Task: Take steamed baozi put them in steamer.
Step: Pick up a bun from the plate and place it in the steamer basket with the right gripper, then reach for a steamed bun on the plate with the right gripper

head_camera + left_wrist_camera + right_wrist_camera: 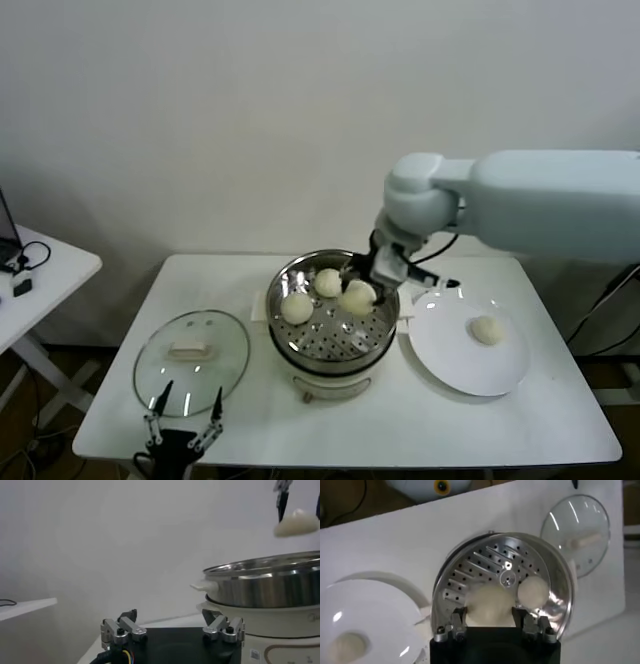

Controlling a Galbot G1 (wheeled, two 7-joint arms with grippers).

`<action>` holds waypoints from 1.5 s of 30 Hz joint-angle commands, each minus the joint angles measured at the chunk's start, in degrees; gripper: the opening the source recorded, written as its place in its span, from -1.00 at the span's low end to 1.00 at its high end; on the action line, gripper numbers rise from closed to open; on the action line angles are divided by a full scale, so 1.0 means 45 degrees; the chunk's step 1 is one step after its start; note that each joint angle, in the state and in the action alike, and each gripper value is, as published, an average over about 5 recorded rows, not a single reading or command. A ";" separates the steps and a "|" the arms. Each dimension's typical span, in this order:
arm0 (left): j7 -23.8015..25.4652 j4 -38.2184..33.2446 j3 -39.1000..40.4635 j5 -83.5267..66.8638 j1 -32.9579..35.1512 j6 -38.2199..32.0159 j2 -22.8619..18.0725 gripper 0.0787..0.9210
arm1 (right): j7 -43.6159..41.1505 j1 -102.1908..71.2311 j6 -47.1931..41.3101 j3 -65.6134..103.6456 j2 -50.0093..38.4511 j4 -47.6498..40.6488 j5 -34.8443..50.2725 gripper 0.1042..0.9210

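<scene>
Right gripper (362, 283) holds baozi (358, 297) over steamer (300, 352); no legible writing.

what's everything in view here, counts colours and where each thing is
steamed baozi: four, cream-white; two lying in the steamer, one held over it, one on the plate
steamer: one, shiny steel on a cream base, table centre
plate: one, white, right of the steamer
glass lid: one, clear, left of the steamer
table: one, white
side table: one, white, far left
right tool: shut on a baozi over the steamer
left tool: open, parked at the table's front-left edge
</scene>
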 commanded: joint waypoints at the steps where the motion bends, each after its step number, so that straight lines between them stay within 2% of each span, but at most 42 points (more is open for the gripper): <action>1: -0.0005 0.0103 -0.0062 -0.0058 -0.0054 -0.0008 -0.0623 0.77 | 0.0310 -0.2553 0.0104 0.0386 0.2076 -0.0735 -0.2693 0.28; 15: 0.0027 0.0289 -0.0197 -0.0229 -0.0274 0.0063 -0.0623 0.77 | 0.0234 -0.3393 0.0127 0.0288 0.2871 -0.1411 -0.3119 0.28; 22: 0.0033 0.0238 -0.0143 -0.0205 -0.0241 0.0077 -0.0623 0.77 | 0.0095 -0.3074 0.0338 0.0367 0.2577 -0.1368 -0.2707 0.29; 24: 0.0033 0.0198 -0.0120 -0.0193 -0.0206 0.0070 -0.0623 0.77 | 0.0039 -0.2764 0.0416 0.0404 0.2299 -0.1374 -0.2528 0.35; 27: 0.0030 0.0149 -0.0118 -0.0185 -0.0165 0.0061 -0.0623 0.77 | -0.0069 -0.2020 0.0534 0.0298 0.1640 -0.1505 -0.1683 0.52; 31: 0.0035 0.0065 -0.0114 -0.0176 -0.0081 0.0057 -0.0623 0.77 | -0.0582 -0.0734 0.0620 -0.0249 0.0475 -0.2000 0.0995 0.72; 34: 0.0041 0.0006 -0.0099 -0.0163 -0.0021 0.0054 -0.0623 0.77 | -0.0867 0.0489 0.0330 -0.1441 -0.0586 -0.2643 0.3066 0.75; 38: 0.0039 0.0011 -0.0085 -0.0197 -0.0036 0.0019 -0.0623 0.77 | -0.0697 0.1594 -0.1275 -0.3230 -0.2143 -0.3134 0.4912 0.76; 42: 0.0042 0.0105 -0.0036 -0.0219 -0.0061 -0.0033 -0.0623 0.77 | -0.0640 0.1521 -0.2721 -0.3980 -0.3883 -0.3314 0.5355 0.76; 45: 0.0044 0.0160 -0.0018 -0.0203 -0.0069 -0.0057 -0.0623 0.77 | -0.0541 0.0829 -0.3079 -0.4110 -0.4895 -0.3630 0.4310 0.76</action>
